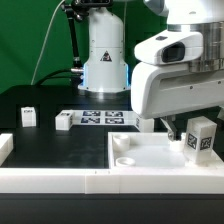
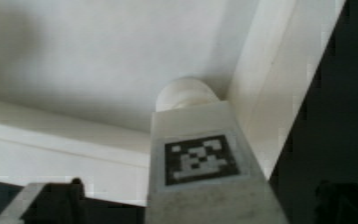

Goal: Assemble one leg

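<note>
My pincer (image 2: 194,206) straddles the leg (image 1: 201,139), with one finger (image 2: 48,204) beside it. I'm not clamping it, just around it. Leg is over the panel (image 1: 150,160), by the table (image 1: 40,100) edge on the exterior view's right. Long axis near vertical, slightly tilted, rounded end pointing down at the panel.

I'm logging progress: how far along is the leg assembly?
Done: one leg is at the panel's corner on the exterior view's right, away from the three spare legs. In hand: nothing; the leg is tilted between the open fingers of the pincer. Left: seating it upright in the panel.
</note>
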